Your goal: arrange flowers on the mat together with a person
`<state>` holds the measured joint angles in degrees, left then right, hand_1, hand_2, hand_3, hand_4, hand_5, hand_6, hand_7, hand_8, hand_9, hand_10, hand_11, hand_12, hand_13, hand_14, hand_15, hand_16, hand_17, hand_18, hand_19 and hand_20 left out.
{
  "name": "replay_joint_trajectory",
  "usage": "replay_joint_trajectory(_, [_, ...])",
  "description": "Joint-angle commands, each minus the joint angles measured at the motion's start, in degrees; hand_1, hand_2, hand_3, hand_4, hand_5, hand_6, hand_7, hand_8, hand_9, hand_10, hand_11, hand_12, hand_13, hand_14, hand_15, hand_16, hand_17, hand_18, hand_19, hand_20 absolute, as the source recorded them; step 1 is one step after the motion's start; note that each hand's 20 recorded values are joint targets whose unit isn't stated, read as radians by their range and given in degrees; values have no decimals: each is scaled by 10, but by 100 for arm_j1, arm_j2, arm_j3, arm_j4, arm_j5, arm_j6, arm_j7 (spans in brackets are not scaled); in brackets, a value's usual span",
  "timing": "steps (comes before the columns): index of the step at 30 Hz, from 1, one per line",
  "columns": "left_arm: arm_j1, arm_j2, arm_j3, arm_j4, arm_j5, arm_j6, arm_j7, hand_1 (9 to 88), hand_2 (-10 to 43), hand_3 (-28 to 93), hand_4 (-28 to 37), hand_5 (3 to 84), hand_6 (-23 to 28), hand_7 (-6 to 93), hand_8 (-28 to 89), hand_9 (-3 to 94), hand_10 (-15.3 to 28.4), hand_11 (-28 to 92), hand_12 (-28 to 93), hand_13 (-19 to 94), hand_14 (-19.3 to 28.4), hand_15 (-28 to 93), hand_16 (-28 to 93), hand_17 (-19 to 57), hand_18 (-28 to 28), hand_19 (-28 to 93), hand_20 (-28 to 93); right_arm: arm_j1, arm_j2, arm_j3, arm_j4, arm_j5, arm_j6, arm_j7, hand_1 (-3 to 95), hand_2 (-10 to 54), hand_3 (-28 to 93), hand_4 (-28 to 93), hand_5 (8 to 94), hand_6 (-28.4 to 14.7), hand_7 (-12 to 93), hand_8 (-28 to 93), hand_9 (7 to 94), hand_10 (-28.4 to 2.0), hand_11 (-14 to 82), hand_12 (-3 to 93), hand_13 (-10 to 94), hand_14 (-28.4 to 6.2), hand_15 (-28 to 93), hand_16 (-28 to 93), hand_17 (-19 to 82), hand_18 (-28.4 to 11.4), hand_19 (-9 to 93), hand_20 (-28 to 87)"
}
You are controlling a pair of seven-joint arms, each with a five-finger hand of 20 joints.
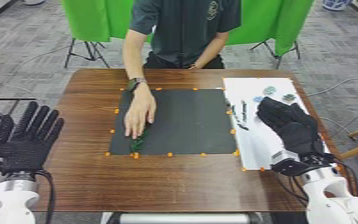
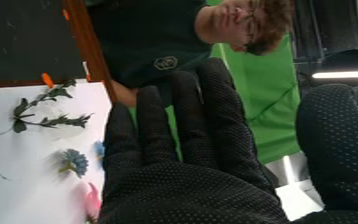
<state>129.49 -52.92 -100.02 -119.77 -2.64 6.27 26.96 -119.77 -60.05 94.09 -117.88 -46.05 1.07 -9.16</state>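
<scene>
In the head view a person's hand lies on the dark mat [image 1: 189, 125], its fingers at a green sprig [image 1: 137, 144] near the mat's left front corner. My right hand [image 1: 289, 122] is over the white sheet [image 1: 254, 159] at the right, its fingers straight. My left hand [image 1: 23, 145] stands at the table's left edge, fingers extended and empty. In the right wrist view my right hand [image 2: 189, 192] holds nothing; beside it on the sheet are a leafy sprig [image 2: 19, 116], a blue flower [image 2: 74, 162] and a pink flower [image 2: 93, 202].
Orange markers [image 1: 169, 154] line the mat's edges on the brown wooden table [image 1: 184, 185]. In the head view, leafy stems [image 1: 239, 116] and small bluish flowers [image 1: 270, 90] lie on the sheet close to my right hand. A green cloth hangs behind the person.
</scene>
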Motion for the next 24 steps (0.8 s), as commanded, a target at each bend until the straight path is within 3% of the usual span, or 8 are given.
replay_joint_trajectory(1, [105, -91, -24, -18, 15, 48, -47, 262, 115, 706, -283, 424, 65, 56, -95, 396, 121, 123, 41, 276, 131, 224, -78, -31, 106, 281, 77, -166, -10, 245, -154, -565, 60, 85, 178, 101, 739, -225, 530, -48, 119, -125, 450, -129, 51, 71, 308, -146, 117, 26, 148, -127, 102, 103])
replay_joint_trajectory(8, [187, -91, -84, -29, 15, 66, -20, 262, 114, 706, -283, 424, 65, 55, -94, 396, 121, 123, 41, 278, 131, 222, -78, -30, 105, 280, 77, -463, 287, 664, -318, -1992, 527, 40, 201, 59, 740, -223, 519, -58, 120, -124, 436, -153, 46, 79, 311, -153, 106, 55, 146, -130, 110, 100])
replay_joint_trajectory(11, [192, -75, -86, -35, 7, 55, -2, 263, 115, 705, -283, 424, 65, 56, -94, 396, 119, 123, 41, 279, 131, 222, -78, -29, 105, 278, 77, -670, 526, 798, -455, -3230, 1133, 347, 215, 34, 744, -224, 511, -61, 127, -125, 429, -157, 46, 84, 309, -154, 106, 67, 144, -132, 120, 105])
replay_joint_trajectory(13, [224, -70, -99, -52, 10, 50, 3, 262, 114, 706, -283, 424, 65, 55, -94, 397, 119, 124, 42, 279, 131, 223, -77, -29, 105, 278, 77, -751, 773, 686, -507, -3751, 1838, 540, 236, 25, 746, -227, 507, -64, 133, -127, 427, -157, 46, 88, 308, -155, 104, 79, 140, -147, 144, 113])
replay_joint_trajectory(16, [261, -68, -114, -65, -20, 89, 12, 263, 115, 705, -283, 424, 65, 56, -94, 396, 119, 124, 42, 278, 132, 224, -77, -30, 106, 278, 78, -906, 1027, 646, -645, -5267, 2455, 1639, 278, -7, 758, -233, 525, -63, 153, -136, 450, -157, 57, 96, 329, -152, 112, 107, 140, -162, 197, 123])
replay_joint_trajectory(20, [361, -80, -153, -104, -37, 134, 57, 263, 115, 705, -283, 425, 65, 57, -94, 396, 119, 123, 42, 278, 142, 235, -72, -30, 106, 279, 78, -1106, 1329, 618, -708, -7190, 2605, 3046, 312, -63, 744, -236, 547, -57, 175, -147, 505, -157, 102, 131, 402, -140, 169, 196, 156, -163, 278, 149])
replay_joint_trajectory(22, [352, -79, -160, -100, -37, 170, 58, 263, 116, 705, -283, 426, 65, 59, -93, 397, 120, 124, 43, 277, 143, 238, -72, -30, 106, 279, 78, -1203, 1410, 686, -744, -8025, 2286, 3634, 318, -87, 739, -245, 551, -56, 182, -151, 522, -158, 149, 157, 415, -134, 264, 205, 159, -164, 336, 158])
replay_joint_trajectory(24, [354, -77, -158, -100, -33, 147, 75, 264, 116, 705, -283, 428, 65, 61, -93, 397, 120, 125, 44, 279, 145, 241, -72, -30, 106, 280, 78, -1265, 1486, 676, -716, -8684, 2147, 4080, 319, -95, 718, -258, 550, -55, 185, -149, 536, -157, 247, 197, 427, -131, 441, 182, 167, -169, 472, 180])
